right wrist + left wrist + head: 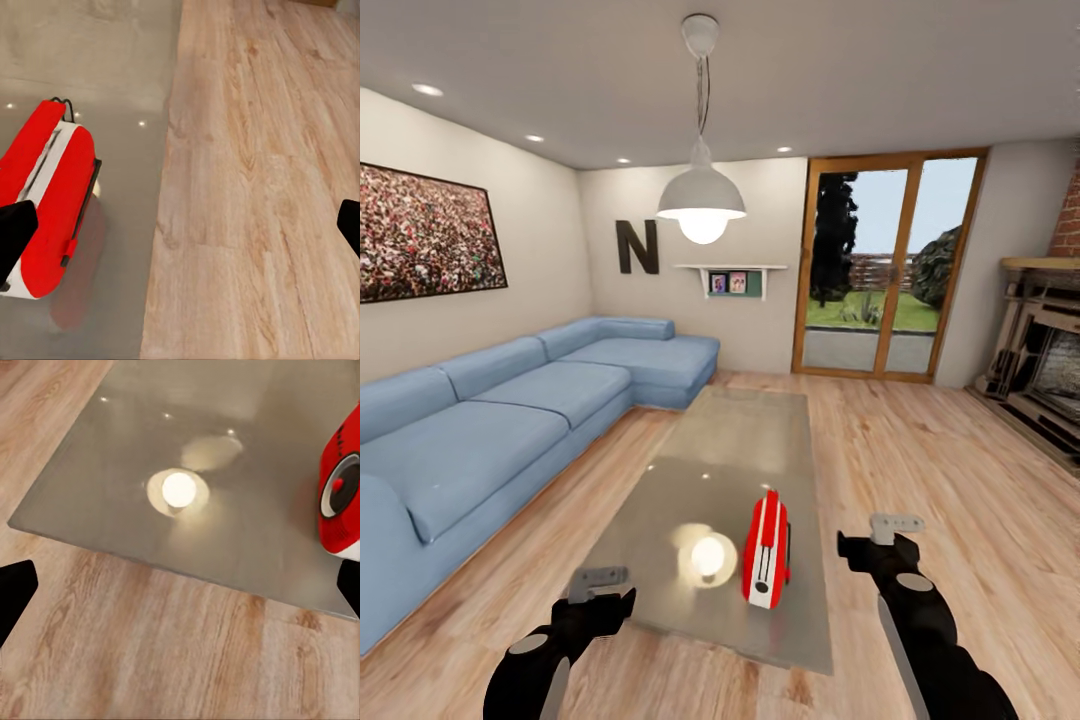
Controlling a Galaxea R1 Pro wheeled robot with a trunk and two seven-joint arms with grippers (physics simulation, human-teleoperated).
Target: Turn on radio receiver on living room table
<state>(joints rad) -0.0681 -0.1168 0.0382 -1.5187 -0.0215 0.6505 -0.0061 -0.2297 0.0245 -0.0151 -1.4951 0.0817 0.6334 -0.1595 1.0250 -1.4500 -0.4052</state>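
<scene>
Hovering apart, left end effector (600, 590) and right end effector (880, 540) both spread, empty, flanking radio receiver (766, 549) on table (660, 500).

the radio receiver (766, 552) is slim and bright red with a white band along its top edge and a round black-and-white dial with a red centre on its left face (341, 489). it stands upright on edge near the near right corner of the table (745, 440), a long low coffee table with a glossy grey reflective top, in the living room.
</scene>
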